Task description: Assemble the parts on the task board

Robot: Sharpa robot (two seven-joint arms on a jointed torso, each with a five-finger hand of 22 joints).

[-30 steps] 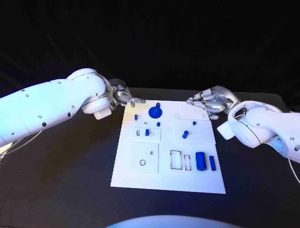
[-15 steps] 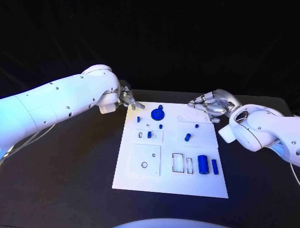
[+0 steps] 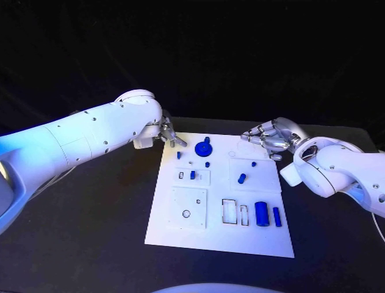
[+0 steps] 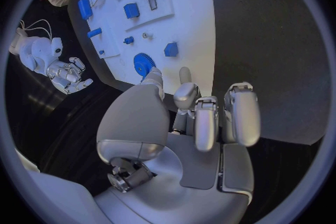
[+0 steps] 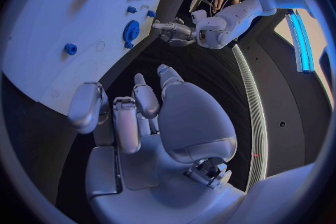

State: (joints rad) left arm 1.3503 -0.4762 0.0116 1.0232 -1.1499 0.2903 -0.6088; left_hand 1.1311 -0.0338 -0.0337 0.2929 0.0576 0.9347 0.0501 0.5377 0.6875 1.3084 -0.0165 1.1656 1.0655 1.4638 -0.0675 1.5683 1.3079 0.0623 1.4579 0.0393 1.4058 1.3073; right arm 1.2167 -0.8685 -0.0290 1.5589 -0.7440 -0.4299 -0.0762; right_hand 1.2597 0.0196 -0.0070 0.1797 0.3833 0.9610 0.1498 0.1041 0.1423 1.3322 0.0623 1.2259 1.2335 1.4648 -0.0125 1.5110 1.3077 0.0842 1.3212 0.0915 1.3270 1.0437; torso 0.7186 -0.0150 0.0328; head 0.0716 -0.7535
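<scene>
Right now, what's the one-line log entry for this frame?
left hand: empty, over task board far corner | right hand: empty, beside far edge | blue gear: on board | parts untouched

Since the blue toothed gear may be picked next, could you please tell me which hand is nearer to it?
The left hand is nearer: it hovers just off the white task board's far left corner, beside the blue toothed gear. The right hand sits farther, beyond the far right corner.

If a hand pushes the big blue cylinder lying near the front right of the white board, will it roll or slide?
The blue cylinder lies on its side on the flat board, so it would probably roll sideways. It looks like smooth, rigid plastic, likely light and a little slippery to pinch.
</scene>
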